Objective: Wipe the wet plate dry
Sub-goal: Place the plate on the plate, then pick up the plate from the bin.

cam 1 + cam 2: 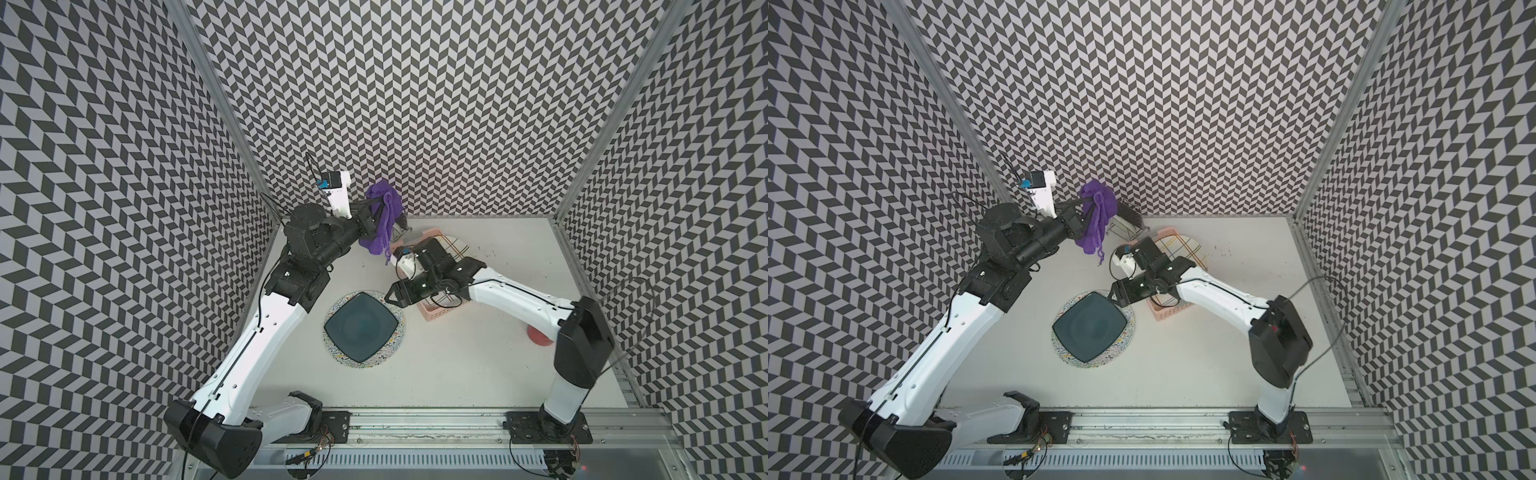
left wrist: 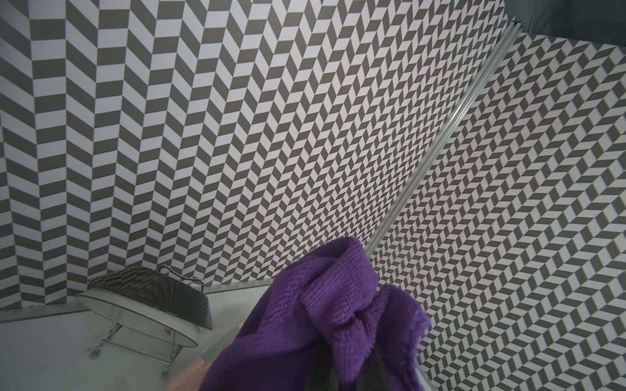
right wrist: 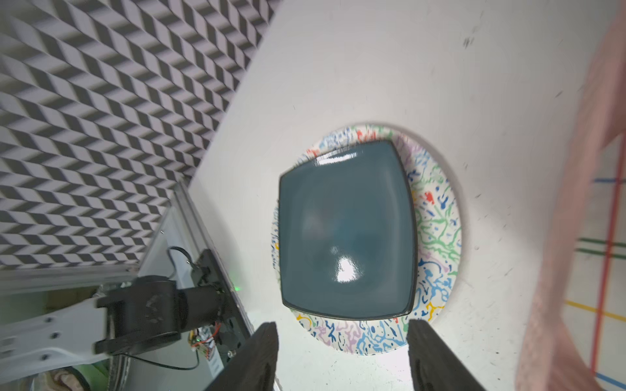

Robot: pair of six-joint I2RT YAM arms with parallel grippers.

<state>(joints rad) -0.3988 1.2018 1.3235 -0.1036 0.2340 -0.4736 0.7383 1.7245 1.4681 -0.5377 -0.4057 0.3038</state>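
The plate (image 1: 359,326) (image 1: 1090,326) is a glossy dark teal square. It lies flat on a round speckled plate (image 1: 388,350) mid-table. In the right wrist view the teal plate (image 3: 345,230) shows bright glints. My right gripper (image 1: 391,294) (image 3: 342,335) hovers open and empty just past the plate's far right corner. My left gripper (image 1: 379,207) is raised near the back wall, shut on a purple cloth (image 1: 384,216) (image 2: 321,321) that hangs down from it and hides most of the fingers.
A pink basket (image 1: 440,311) holding a striped plate (image 1: 456,245) sits under my right arm, close to the plates. A wire rack with a patterned dish (image 1: 1127,216) (image 2: 149,298) stands at the back wall. A salmon object (image 1: 538,337) lies at the right.
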